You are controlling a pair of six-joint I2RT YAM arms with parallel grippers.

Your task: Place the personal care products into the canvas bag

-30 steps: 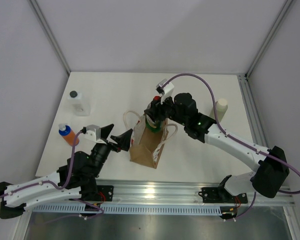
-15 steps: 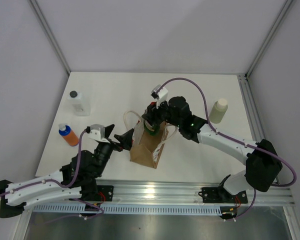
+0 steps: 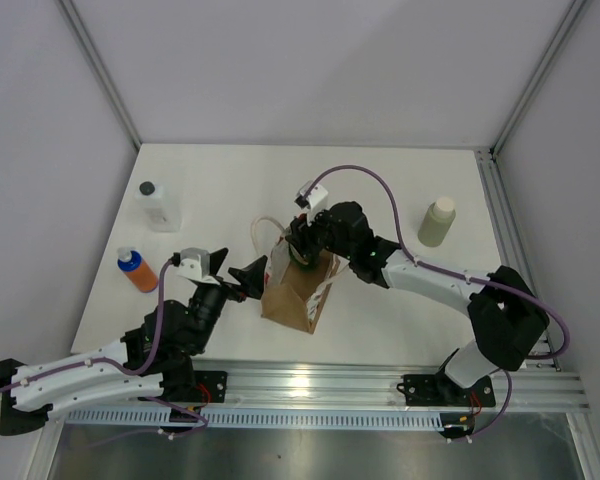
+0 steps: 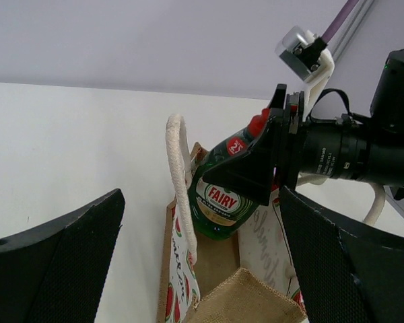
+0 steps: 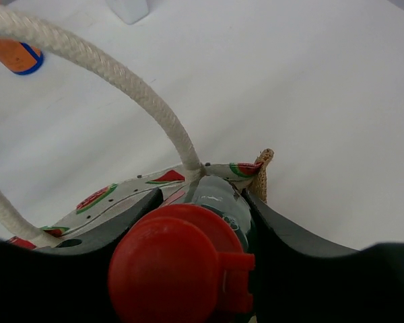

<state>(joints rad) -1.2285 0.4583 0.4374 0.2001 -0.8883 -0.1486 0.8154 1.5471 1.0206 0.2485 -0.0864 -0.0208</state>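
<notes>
Now my right pincer (image 3: 302,243) has brought the dark bottle with the red cap (image 4: 222,195) down from above the canvas bag (image 3: 292,298) into its mouth; a second ago it hung higher and further right. The bottle leans, its base already below the rim beside a rope handle (image 4: 180,182), and my fingers are clamped on its shoulders. My left pincer (image 3: 238,266) stays spread wide just beside the bag's left wall, gripping nothing. So the first product is nearly delivered, I judge. The clear bottle (image 3: 155,203), orange bottle (image 3: 136,269) and olive-green bottle (image 3: 437,221) stand on the table (image 3: 380,180), well apart from the bag.
</notes>
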